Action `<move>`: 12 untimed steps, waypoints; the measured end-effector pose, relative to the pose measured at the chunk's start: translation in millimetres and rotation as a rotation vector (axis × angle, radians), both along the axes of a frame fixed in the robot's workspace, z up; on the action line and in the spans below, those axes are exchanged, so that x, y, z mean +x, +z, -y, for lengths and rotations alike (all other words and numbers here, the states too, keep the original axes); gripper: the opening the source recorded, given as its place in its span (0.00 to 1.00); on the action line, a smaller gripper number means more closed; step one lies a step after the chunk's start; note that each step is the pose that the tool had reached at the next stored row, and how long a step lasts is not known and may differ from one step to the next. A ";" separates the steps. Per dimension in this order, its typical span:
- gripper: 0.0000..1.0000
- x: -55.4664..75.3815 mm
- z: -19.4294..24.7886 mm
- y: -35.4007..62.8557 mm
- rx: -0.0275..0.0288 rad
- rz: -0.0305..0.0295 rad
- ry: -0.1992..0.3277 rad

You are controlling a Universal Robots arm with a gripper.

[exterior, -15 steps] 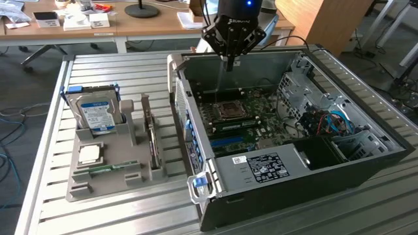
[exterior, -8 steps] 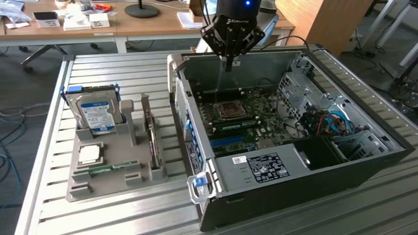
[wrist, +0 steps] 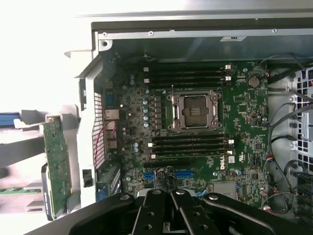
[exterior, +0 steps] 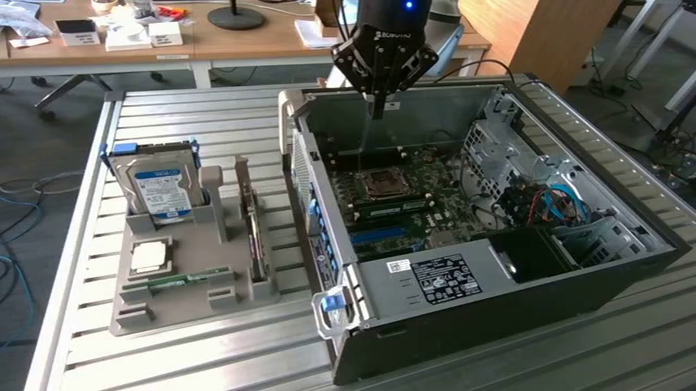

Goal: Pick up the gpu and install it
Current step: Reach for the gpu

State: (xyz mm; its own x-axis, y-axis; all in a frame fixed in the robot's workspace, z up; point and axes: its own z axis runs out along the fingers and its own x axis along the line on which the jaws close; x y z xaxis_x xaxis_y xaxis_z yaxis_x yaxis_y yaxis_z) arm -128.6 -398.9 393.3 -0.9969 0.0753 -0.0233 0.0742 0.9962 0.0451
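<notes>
The gpu (exterior: 254,232) is a thin dark card standing on edge in a slot of the grey holder (exterior: 196,285), on the table beside the open computer case (exterior: 609,244), at the exterior view's left. In the wrist view the gpu (wrist: 56,164) shows as a green board just outside the case wall. My gripper (exterior: 376,104) hangs over the far end of the case, above the motherboard (exterior: 419,195), well apart from the gpu. Its fingers (wrist: 157,208) are shut with nothing between them. The gripper (wrist: 167,196) points down at the board near the blue slots (wrist: 185,174).
A hard drive (exterior: 158,187), a processor (exterior: 149,257) and a green memory stick (exterior: 179,281) also sit in the holder. Inside the case are the empty processor socket (wrist: 198,111), drive cages (exterior: 495,138), cables (exterior: 555,204) and a power supply (exterior: 441,277). Desks stand behind the table.
</notes>
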 end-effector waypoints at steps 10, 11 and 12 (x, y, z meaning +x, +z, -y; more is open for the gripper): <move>0.11 -4.0 0.0 0.0 0.0000 0.0000 0.000; 0.11 -4.4 0.0 0.0 0.0000 0.0000 0.000; 0.11 -5.2 0.0 0.0 -0.0001 -0.0001 0.000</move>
State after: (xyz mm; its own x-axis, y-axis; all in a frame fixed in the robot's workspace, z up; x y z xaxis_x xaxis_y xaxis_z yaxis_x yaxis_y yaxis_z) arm -133.8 -398.9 393.3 -0.9969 0.0753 -0.0232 0.0742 0.9962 0.0450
